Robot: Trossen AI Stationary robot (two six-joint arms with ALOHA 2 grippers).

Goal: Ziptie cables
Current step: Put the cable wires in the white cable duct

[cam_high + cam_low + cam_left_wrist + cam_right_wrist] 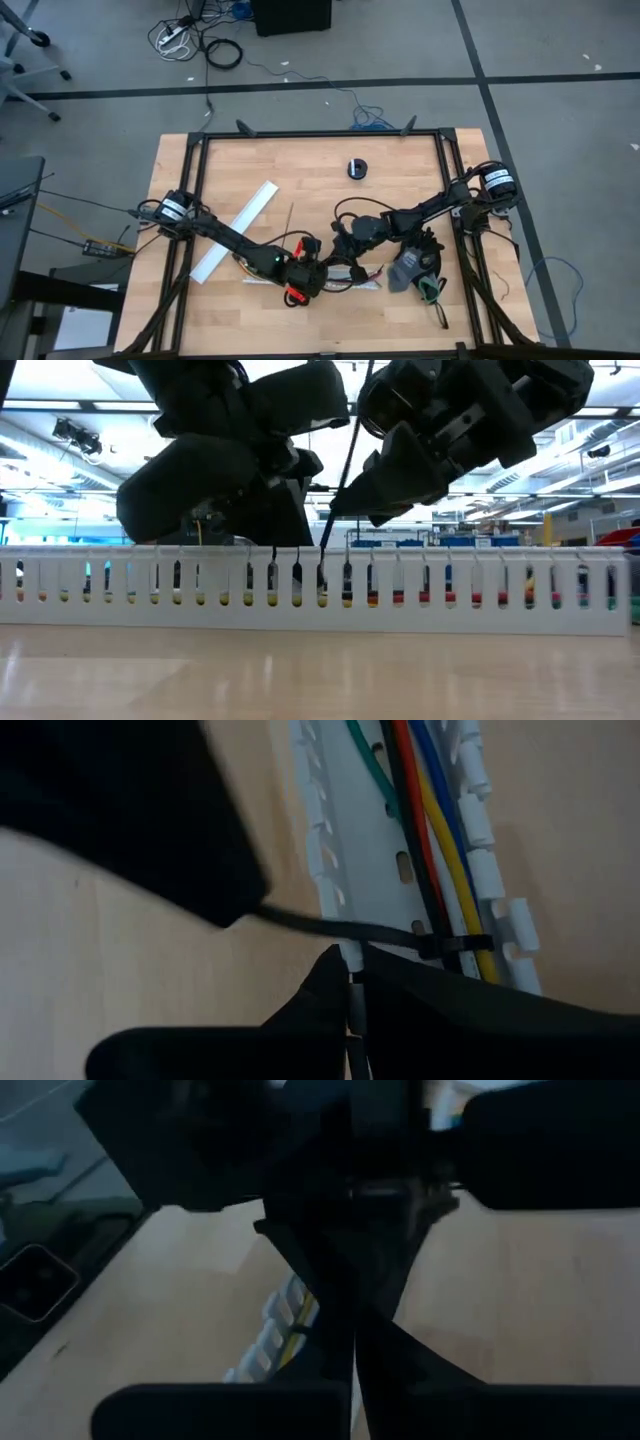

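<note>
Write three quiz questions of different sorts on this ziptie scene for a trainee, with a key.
1. True or false: in the left wrist view a black ziptie already lies across the cables in the white slotted channel.
2. Multiple choice: where do the left tool and the right tool work in the high view? A) at the table's far edge B) close together near the front middle of the table C) off the table
3. Fill in: both tools' fingers are ____.

Key: 1 true; 2 B; 3 shut
</note>
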